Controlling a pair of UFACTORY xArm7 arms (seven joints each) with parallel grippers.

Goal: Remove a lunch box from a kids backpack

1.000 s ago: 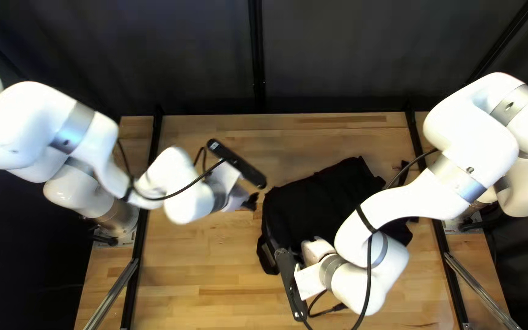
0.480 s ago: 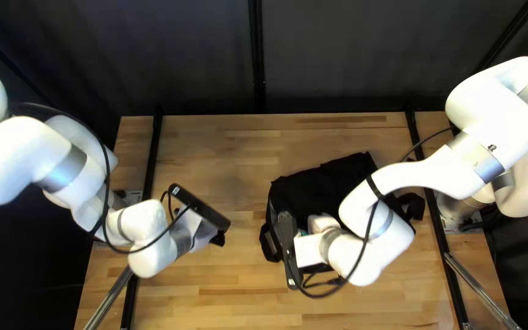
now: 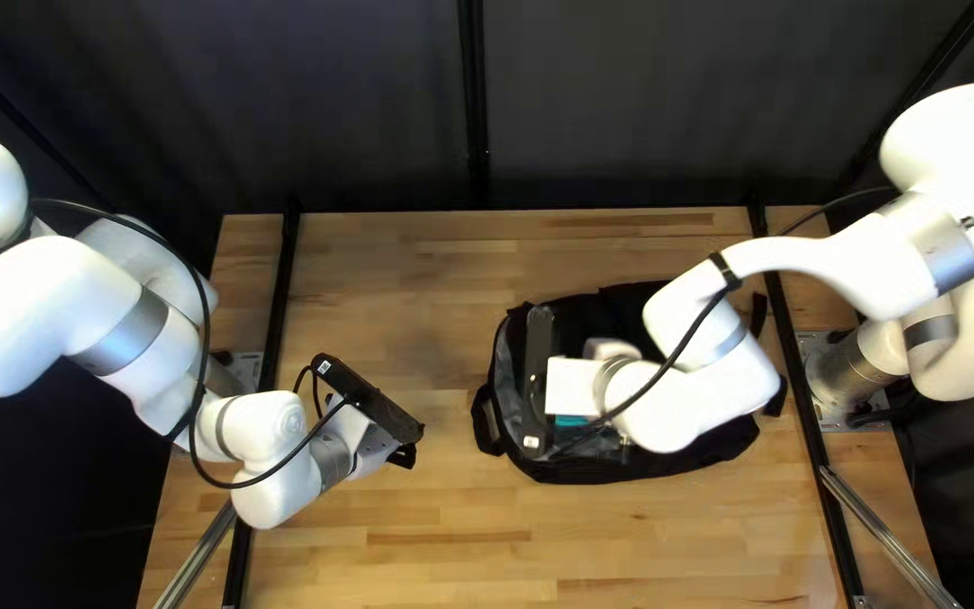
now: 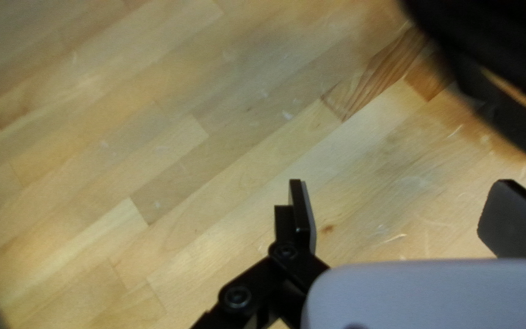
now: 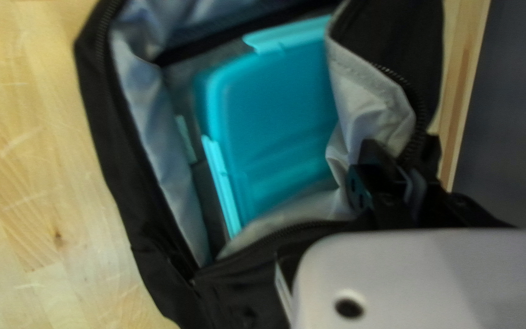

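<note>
Teal lunch box lies in the backpack, beside my right hand.

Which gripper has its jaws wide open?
The left gripper: its jaws stand wide apart over the tabletop, with nothing between them. The right gripper has its jaws close together, at the edge of the backpack's opening.

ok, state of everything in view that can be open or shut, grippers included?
Backpack: unzipped, open
Lunch box: lid on, inside the backpack
Left gripper: open, nothing between its fingers
Right gripper: shut on the backpack, at its opening's edge
</note>
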